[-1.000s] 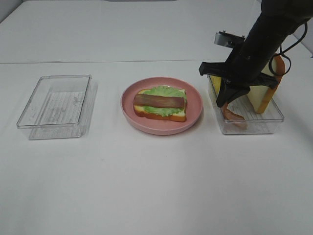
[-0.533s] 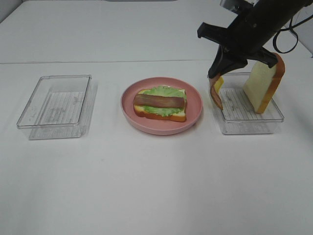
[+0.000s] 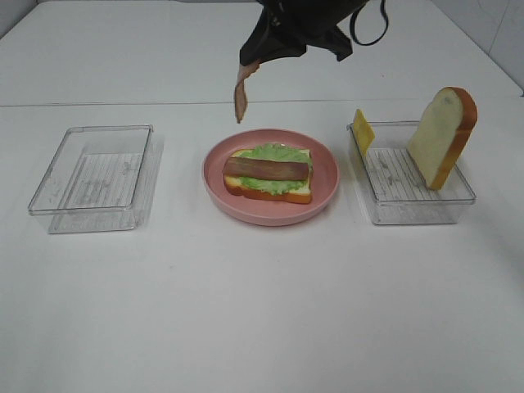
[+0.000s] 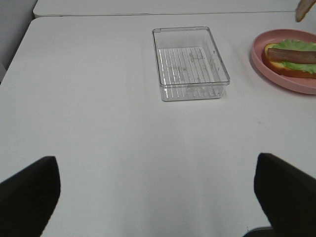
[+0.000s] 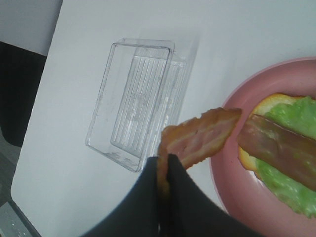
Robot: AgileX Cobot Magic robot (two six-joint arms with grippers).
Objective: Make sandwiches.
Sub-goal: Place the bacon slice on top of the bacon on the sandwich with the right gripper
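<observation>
Aloft, right end effector (image 5: pixel 163 170) pinches meat strip (image 5: pixel 200 137) near plate (image 3: pixel 270 215) — left end effector (image 4: pixel 158 197) wide.

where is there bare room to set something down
Widest: the table in front of the plate and both trays. Narrower gaps between plate and left tray, plate and right tray. Crowded: the plate, the right tray with bread and cheese, and near the plate's left edge, where the right gripper dangles a strip.

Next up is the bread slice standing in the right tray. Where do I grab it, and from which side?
I'd pinch the bread slice near its rounded top, coming down from above, jaws across its two broad faces. It stands on edge in the clear tray, top well above the walls, lower part boxed in.
</observation>
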